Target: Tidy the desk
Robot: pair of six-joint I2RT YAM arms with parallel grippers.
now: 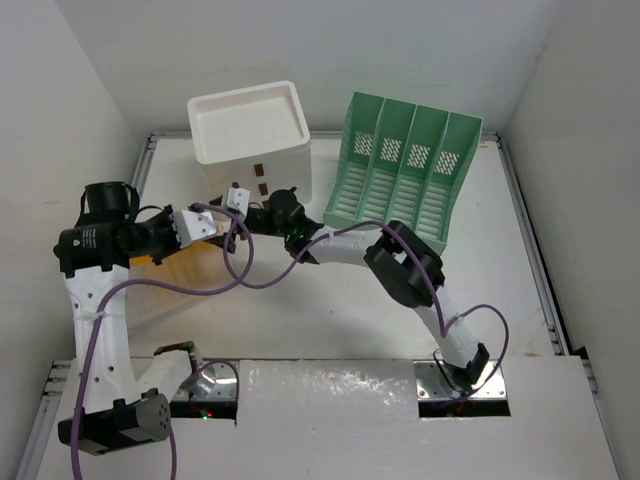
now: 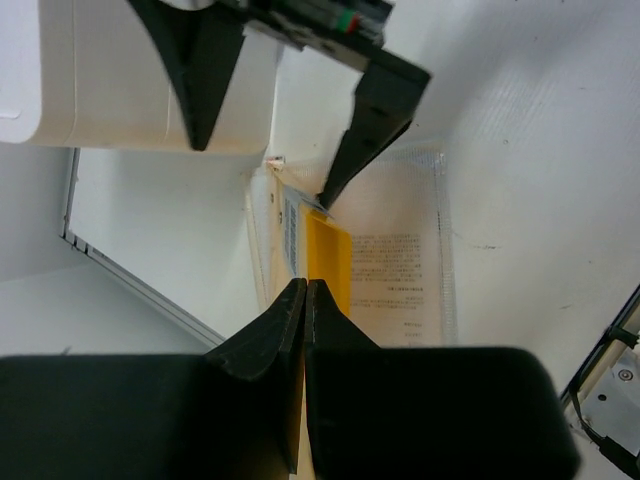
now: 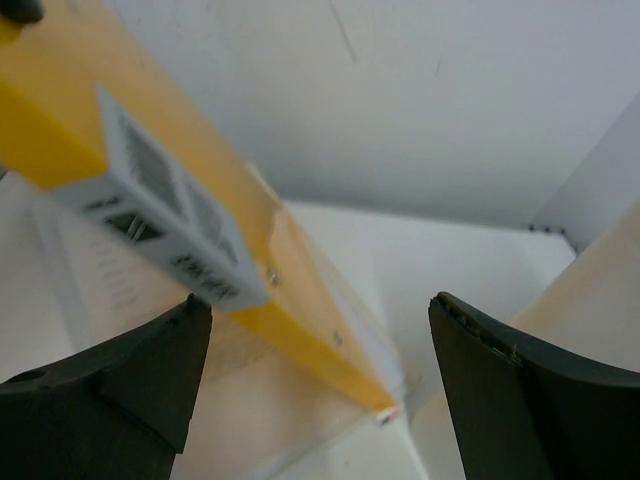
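The white desk (image 1: pixel 330 320) carries a clear document folder (image 1: pixel 170 272) with a printed page, at the left. My left gripper (image 1: pixel 212 224) is shut on a yellow folder's edge, and in the left wrist view the closed jaws (image 2: pixel 304 285) pinch it while the folder (image 2: pixel 385 270) stretches away below. My right gripper (image 1: pixel 243 205) is open just beyond it. In the left wrist view its fingers (image 2: pixel 262 165) point down at the folder's far end. In the right wrist view the open gripper (image 3: pixel 320 305) frames the folder's yellow edge (image 3: pixel 120 130) without touching it.
A white three-drawer box (image 1: pixel 255 135) stands at the back, just behind both grippers, and it also shows in the left wrist view (image 2: pixel 120 90). A green slotted file rack (image 1: pixel 405 170) stands to its right. Silver rails edge the desk, with white walls all round.
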